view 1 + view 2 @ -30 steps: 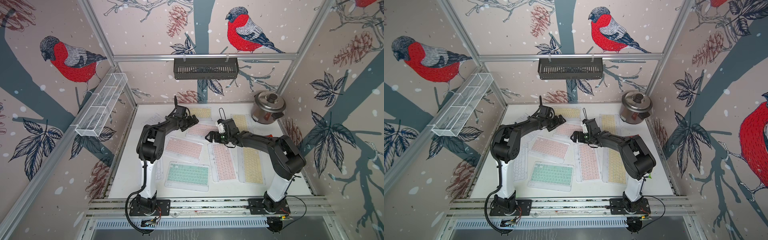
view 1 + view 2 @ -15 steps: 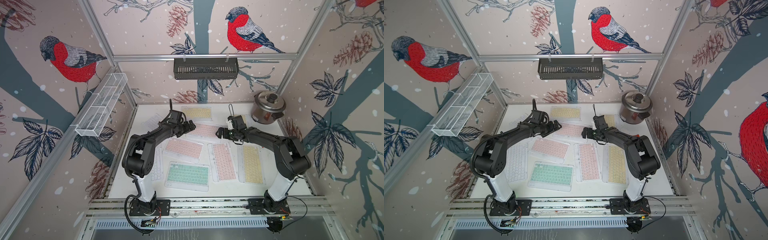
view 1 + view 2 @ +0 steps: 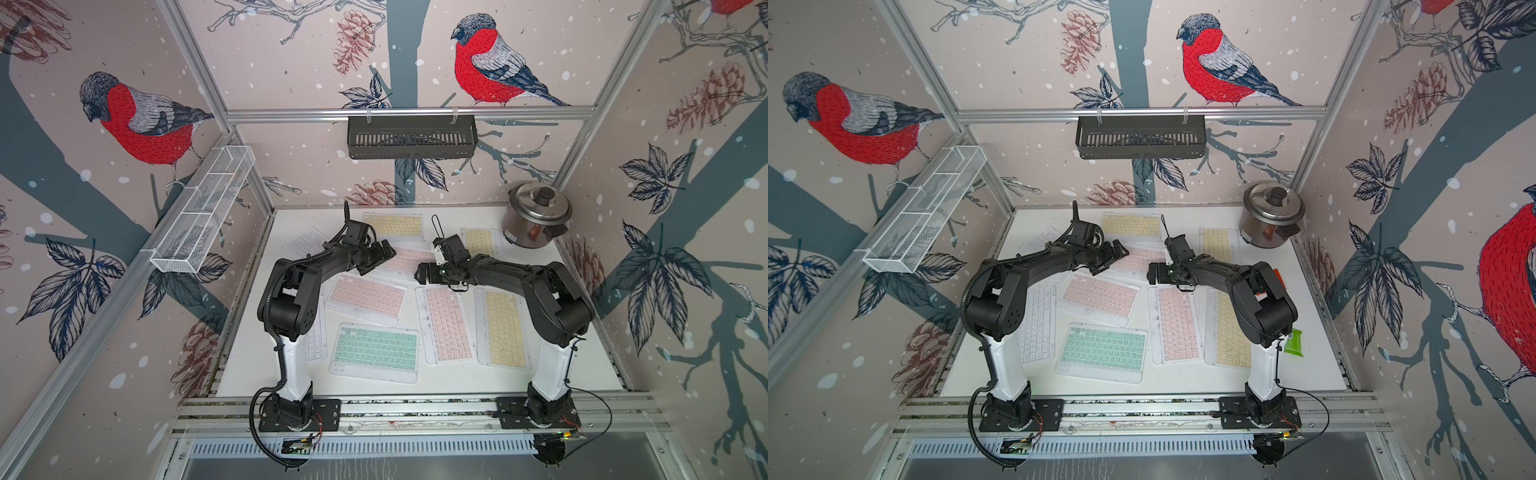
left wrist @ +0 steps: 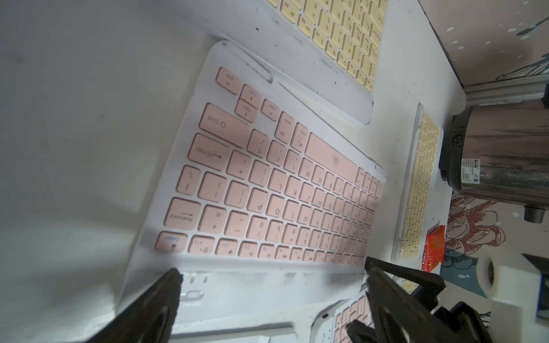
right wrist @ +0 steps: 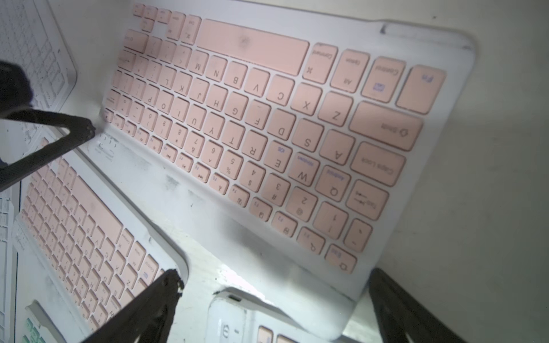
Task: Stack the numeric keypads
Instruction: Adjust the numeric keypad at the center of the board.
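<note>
Left gripper (image 3: 383, 250), right gripper (image 3: 423, 273), jaws spread, empty, flank pink keypad (image 3: 409, 258) mid-frame in top view. Pickup apparently starting; next: clamp edge, lift for stacking.

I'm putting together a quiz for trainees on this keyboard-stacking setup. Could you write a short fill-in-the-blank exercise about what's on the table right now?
1. The keyboard nearest the front edge has ___ keys.
2. The left gripper and the right gripper both have their jaws ___.
3. The keyboard between the two grippers has ___ keys.
4. The steel pot in the far corner has its lid ___.

Missing words: green; open; pink; on.
</note>
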Controlling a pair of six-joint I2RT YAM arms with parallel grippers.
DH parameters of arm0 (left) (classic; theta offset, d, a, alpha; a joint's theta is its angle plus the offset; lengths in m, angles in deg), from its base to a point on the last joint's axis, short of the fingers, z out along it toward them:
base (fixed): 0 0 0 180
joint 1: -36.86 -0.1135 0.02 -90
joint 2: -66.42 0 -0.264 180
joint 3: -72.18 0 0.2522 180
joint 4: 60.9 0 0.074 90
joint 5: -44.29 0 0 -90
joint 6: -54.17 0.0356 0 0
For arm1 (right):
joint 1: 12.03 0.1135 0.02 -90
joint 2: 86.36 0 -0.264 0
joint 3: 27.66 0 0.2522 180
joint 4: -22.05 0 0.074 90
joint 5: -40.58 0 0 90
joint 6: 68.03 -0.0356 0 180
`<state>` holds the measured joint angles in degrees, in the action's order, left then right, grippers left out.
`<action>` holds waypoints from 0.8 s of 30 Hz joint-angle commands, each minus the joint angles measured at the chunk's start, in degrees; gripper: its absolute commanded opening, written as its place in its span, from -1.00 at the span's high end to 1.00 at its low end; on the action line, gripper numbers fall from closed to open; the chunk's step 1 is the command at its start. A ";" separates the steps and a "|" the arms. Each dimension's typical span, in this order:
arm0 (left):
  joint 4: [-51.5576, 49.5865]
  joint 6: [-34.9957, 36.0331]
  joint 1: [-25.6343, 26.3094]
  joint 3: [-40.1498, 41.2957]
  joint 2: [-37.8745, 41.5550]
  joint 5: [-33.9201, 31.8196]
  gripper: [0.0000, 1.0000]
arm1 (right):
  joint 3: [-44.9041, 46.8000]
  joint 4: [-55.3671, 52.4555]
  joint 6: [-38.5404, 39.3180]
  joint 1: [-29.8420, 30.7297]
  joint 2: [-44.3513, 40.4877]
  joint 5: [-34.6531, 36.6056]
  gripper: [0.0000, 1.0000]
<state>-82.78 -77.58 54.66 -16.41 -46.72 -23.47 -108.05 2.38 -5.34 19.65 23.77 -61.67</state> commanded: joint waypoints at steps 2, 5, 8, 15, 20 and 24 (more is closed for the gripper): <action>-2.95 1.94 -2.52 0.11 1.17 -3.37 -0.94 | 0.79 1.03 -2.85 3.21 0.26 -1.22 -0.99; -2.95 1.93 -4.91 1.58 4.41 -3.95 -0.94 | 0.83 2.21 -3.48 5.23 0.18 -3.13 -0.99; -4.04 2.37 -5.17 2.70 7.92 -4.45 -0.94 | -0.17 0.89 -2.23 5.37 -1.26 -3.93 -1.00; 1.26 -0.90 -5.16 11.03 11.94 -1.03 -0.94 | -9.67 -3.94 0.52 -5.02 0.08 -0.76 -0.99; 4.72 -3.16 -4.55 12.50 9.02 1.38 -0.94 | -27.57 -12.17 5.84 -6.40 13.76 -0.19 -0.99; 5.75 -3.70 -4.57 12.43 7.44 2.12 -0.94 | -34.20 -12.61 8.02 -6.22 19.97 -2.25 -0.99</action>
<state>-79.99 -79.86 50.09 -3.97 -38.55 -22.83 -139.63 -6.98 -0.29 13.40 41.40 -62.81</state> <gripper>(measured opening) 0.972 0.997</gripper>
